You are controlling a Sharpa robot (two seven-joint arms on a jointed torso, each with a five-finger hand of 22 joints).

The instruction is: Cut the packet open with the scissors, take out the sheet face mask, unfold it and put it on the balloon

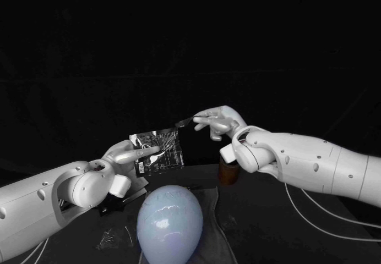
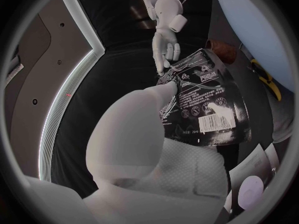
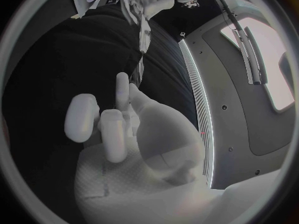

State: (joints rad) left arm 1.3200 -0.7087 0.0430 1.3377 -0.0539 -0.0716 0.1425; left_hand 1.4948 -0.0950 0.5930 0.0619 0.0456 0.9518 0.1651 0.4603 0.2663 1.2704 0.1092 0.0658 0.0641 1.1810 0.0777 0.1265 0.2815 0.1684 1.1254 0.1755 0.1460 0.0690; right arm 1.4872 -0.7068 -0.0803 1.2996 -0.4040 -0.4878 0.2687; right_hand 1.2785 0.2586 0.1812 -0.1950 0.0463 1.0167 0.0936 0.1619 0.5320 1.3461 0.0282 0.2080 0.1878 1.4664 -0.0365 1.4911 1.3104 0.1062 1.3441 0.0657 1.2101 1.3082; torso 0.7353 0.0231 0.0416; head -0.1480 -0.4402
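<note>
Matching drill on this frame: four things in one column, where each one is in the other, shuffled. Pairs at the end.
Things
1. packet
2. balloon
3. brown cylinder
4. right hand

Places
A. lying on the table, nearest the robot
B. standing by the right wrist
C. held up in the left hand
D. fingertips by the packet's top corner

Pairs: 1-C, 2-A, 3-B, 4-D

Glossy foil packet [image 1: 159, 149], smooth shiny balloon [image 1: 170, 220], matt black table [image 1: 266, 236]
</note>
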